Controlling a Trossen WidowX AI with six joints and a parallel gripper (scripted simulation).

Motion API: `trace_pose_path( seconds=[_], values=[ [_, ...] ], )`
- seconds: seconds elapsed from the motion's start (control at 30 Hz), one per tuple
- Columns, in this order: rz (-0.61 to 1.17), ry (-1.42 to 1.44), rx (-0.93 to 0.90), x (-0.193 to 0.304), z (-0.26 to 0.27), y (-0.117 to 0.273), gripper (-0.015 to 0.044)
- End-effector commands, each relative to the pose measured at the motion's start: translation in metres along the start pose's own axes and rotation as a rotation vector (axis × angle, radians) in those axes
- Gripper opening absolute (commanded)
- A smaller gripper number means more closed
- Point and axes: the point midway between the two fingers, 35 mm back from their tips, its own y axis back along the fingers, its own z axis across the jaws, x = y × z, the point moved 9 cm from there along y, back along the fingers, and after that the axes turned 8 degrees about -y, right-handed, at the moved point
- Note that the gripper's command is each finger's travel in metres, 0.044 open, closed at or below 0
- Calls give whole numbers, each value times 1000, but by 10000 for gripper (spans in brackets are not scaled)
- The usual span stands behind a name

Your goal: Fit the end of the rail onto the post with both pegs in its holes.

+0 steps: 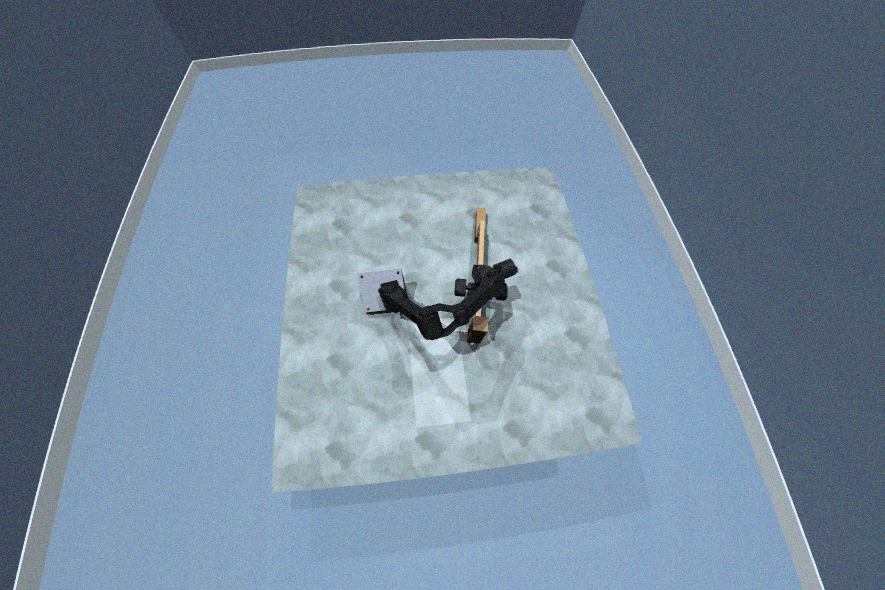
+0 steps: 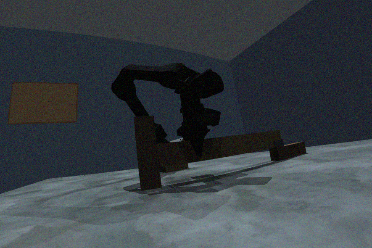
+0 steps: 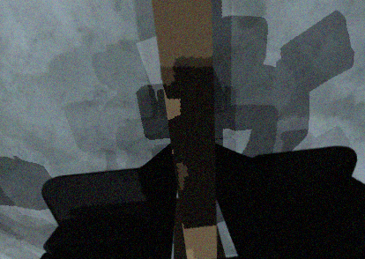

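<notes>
The long wooden rail (image 1: pixel 481 244) (image 2: pixel 238 143) (image 3: pixel 184 35) looks about level, raised off the table. Its far end is at the bracket on the low footboard block (image 1: pixel 480 214) (image 2: pixel 294 149); how deep it sits there is too small to tell. Its near end meets the edge of the wooden post (image 1: pixel 480 324) (image 2: pixel 147 151) in the exterior view, with no gap visible. The pegs and holes are hidden, so how far they are engaged cannot be seen. My gripper (image 2: pixel 198 154) (image 3: pixel 188 145) points down and is shut on the rail, with a finger on each side, nearer the post than the footboard block.
The arm's base stands on a pale plate (image 1: pixel 373 295) left of the rail. The arm (image 1: pixel 430 323) (image 2: pixel 156 74) bends over from there, with its forearm above the rail. The mottled table (image 1: pixel 345 417) (image 2: pixel 207 213) carries everything. A brown panel (image 2: pixel 43 102) hangs on the back wall.
</notes>
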Motion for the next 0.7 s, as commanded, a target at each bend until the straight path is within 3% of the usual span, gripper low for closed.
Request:
trace_pose_path(
  seconds=[0.0, 0.47, 0.67],
  values=[
    [-3, 2, 4, 2, 0, 2, 0],
    [-3, 2, 4, 6, -1, 0, 0],
    [-6, 1, 2, 2, 0, 0, 157]
  ],
)
